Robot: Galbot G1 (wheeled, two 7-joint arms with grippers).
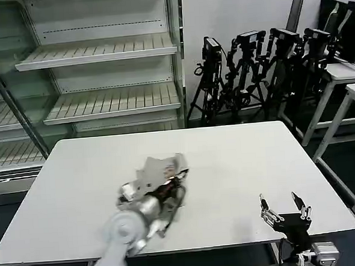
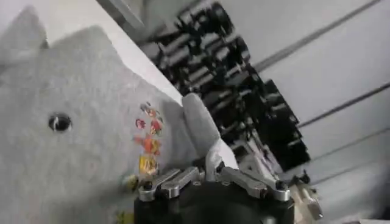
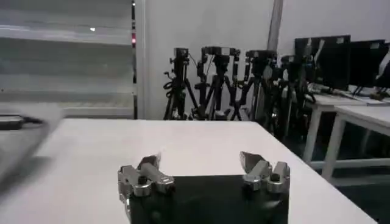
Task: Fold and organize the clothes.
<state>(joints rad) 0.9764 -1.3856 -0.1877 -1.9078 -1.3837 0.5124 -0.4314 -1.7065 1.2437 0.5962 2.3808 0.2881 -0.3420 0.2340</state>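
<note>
The clothes are one light grey T-shirt (image 1: 157,168), bunched up and lifted off the middle of the white table (image 1: 239,159). My left gripper (image 1: 172,184) reaches in from the near edge and is shut on a fold of it. In the left wrist view the T-shirt (image 2: 79,152) shows its multicoloured chest print (image 2: 148,137), and a flap of grey cloth is pinched in the left gripper (image 2: 210,173). My right gripper (image 1: 284,207) hovers open over the table's near right corner, empty, well apart from the shirt. The right wrist view has the right gripper (image 3: 204,165) above bare tabletop.
An empty shelving unit (image 1: 101,71) stands behind the table at the left. Several black tripods (image 1: 252,68) lean against the back wall. Two side tables (image 1: 349,80) stand at the right. Floor gaps run along the table's right and near edges.
</note>
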